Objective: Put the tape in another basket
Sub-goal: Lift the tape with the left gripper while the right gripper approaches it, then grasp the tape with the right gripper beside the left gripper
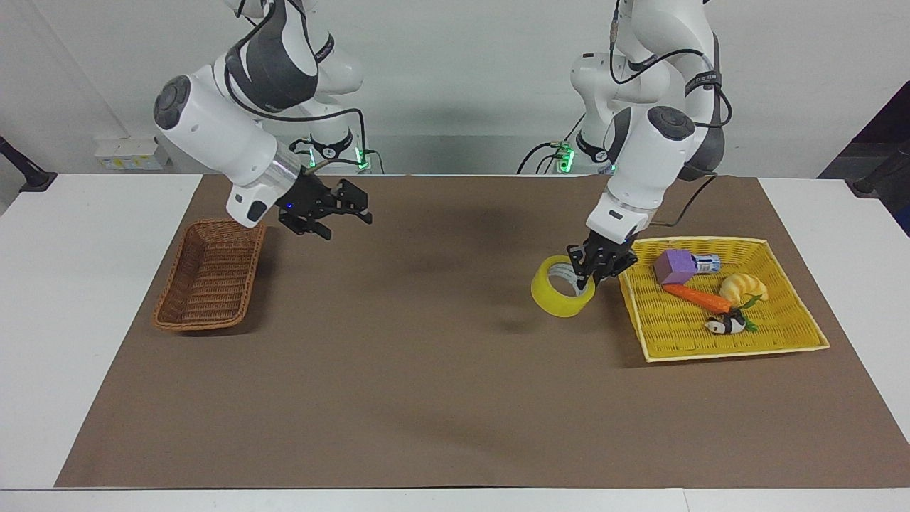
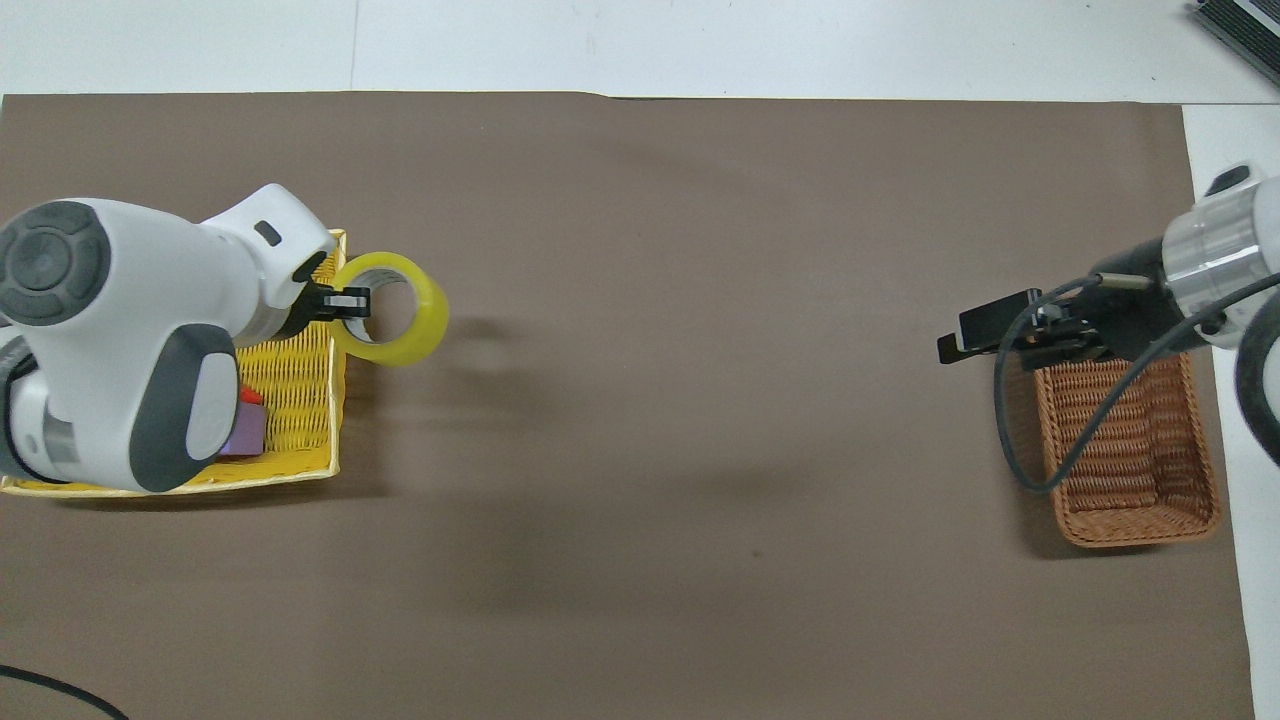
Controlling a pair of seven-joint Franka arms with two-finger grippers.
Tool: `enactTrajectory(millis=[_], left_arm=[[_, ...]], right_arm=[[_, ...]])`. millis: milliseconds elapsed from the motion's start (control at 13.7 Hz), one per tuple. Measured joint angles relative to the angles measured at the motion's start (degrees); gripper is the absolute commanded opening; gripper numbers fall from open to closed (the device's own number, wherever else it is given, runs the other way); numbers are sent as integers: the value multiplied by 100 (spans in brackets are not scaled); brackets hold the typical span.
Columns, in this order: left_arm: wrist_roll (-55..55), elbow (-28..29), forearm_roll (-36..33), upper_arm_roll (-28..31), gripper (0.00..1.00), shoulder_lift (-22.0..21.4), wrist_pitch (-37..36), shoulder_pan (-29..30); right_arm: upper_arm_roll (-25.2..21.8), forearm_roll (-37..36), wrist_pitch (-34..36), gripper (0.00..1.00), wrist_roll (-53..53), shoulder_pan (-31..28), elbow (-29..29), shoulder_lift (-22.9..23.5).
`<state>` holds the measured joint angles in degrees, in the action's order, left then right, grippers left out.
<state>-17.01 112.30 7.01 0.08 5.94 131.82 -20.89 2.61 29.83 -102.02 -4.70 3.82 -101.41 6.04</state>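
The yellow tape roll (image 1: 561,289) hangs in my left gripper (image 1: 590,277), which is shut on its rim. The roll is in the air over the brown mat, just off the edge of the yellow basket (image 1: 711,350) toward the right arm's end. In the overhead view the tape (image 2: 400,325) and left gripper (image 2: 350,300) show the same. The brown wicker basket (image 1: 210,277) stands empty at the right arm's end, also seen from overhead (image 2: 1125,450). My right gripper (image 1: 333,213) is open and empty, up over the mat beside the wicker basket, toward the table's middle.
The yellow basket holds a purple block (image 1: 674,264), a small can (image 1: 707,263), an orange carrot (image 1: 700,297), a pale croissant toy (image 1: 743,286) and a small black-and-white toy (image 1: 725,326). The brown mat (image 1: 426,355) covers the table between the baskets.
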Motion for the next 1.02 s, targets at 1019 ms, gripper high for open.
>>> enactTrajectory(millis=[1019], left_arm=[[-1537, 58, 222, -4, 0, 265, 593, -1377]], right_arm=[[6, 719, -2775, 100, 116, 1539, -864, 312]])
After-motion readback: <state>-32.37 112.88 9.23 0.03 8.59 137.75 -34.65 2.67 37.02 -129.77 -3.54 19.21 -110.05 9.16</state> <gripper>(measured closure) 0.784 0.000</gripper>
